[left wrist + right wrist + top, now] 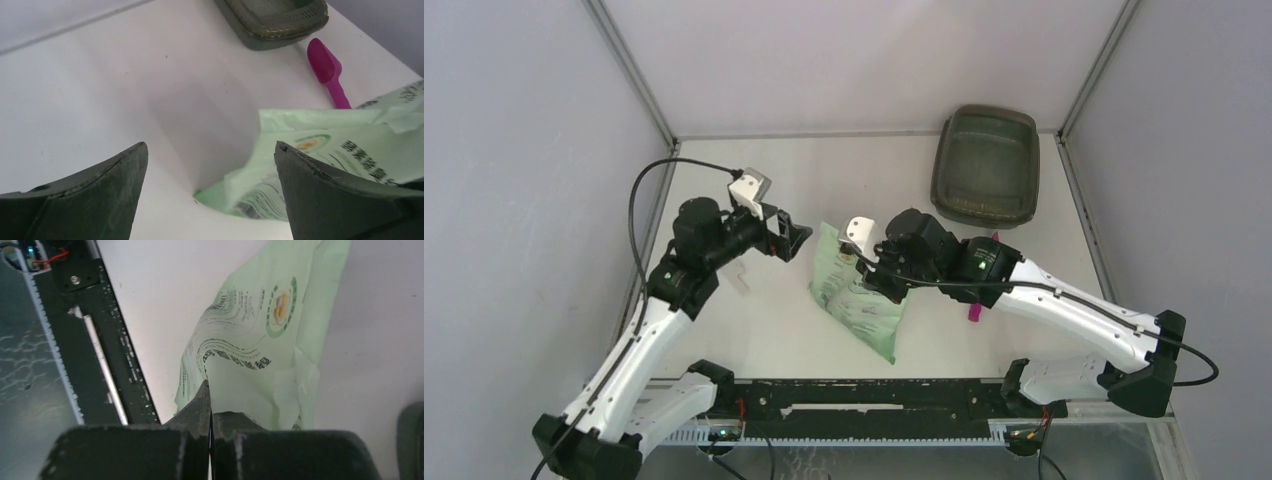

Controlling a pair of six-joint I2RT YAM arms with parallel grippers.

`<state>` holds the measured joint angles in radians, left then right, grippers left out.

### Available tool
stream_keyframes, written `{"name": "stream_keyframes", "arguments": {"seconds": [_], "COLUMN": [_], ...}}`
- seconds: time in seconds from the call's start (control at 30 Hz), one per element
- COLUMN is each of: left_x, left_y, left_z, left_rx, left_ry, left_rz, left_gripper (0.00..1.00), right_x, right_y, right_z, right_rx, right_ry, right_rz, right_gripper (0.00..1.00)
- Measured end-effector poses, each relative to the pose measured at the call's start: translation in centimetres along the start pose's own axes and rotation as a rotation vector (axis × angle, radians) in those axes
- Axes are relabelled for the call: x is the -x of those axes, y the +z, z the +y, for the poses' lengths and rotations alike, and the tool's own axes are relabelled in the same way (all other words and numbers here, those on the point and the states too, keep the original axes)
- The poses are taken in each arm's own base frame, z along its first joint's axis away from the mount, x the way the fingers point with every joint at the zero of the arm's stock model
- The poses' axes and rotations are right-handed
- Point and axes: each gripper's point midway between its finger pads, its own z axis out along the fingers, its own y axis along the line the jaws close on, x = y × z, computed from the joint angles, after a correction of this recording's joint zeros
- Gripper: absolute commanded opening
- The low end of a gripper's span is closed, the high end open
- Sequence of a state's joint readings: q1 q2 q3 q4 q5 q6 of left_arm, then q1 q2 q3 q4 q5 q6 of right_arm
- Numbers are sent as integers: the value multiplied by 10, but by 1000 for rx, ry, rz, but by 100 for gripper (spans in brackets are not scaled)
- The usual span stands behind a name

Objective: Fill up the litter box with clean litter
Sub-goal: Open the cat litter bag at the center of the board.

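The litter box point(984, 165), a dark translucent tray, sits at the back right corner of the table; its near end also shows in the left wrist view point(272, 17). The clean litter is out of view. A light-green printed bag point(854, 295) lies mid-table, partly lifted. My right gripper point(879, 272) is shut on a fold of the bag's point(260, 340) upper edge, jaws point(209, 390) pressed together. My left gripper point(802, 238) hangs open just left of the bag's top corner, with the bag point(340, 145) behind its right finger point(320, 190) and nothing between the jaws.
A magenta scoop point(327, 70) lies on the table between the bag and the litter box, mostly under the right arm point(973, 312). A small white scrap point(739, 280) lies by the left arm. Grey walls close in the sides and back; a black rail point(874, 400) runs along the near edge.
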<state>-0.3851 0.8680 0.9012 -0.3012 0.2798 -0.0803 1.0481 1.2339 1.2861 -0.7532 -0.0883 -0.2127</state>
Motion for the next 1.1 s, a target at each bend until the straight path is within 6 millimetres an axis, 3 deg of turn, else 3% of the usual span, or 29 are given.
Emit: {"name": "stream_keyframes", "arguments": {"seconds": [0.2,0.47,0.57,0.63,0.8,0.9,1.0,1.1], "left_x": [-8,-24,-17,-11,24,11,1,5], "left_y": [37,52,53,57,86,80,60,40], "left_z": [-1,-30,-28,-19,4,0,-20,-44], "left_rx": [-178,-431,-406,-335,-183,-114,-89,-93], "left_ry": [99,84,35,-86,-399,-590,-762,-876], "left_rz": [7,37,27,68,183,242,279,311], "left_gripper": [100,100,100,100,100,100,100,100], "right_x": [-3,-8,-10,-12,-12,-12,-10,-10], "right_y": [-2,-6,-8,-9,-7,-4,-3,-1], "right_z": [10,-1,-8,-9,-11,-10,-7,-9], "right_rx": [93,102,88,84,52,4,-49,-102], "right_ry": [46,93,109,114,99,64,25,-2], "right_rz": [2,8,11,14,18,15,7,8], "right_gripper": [0,0,0,0,0,0,0,0]}}
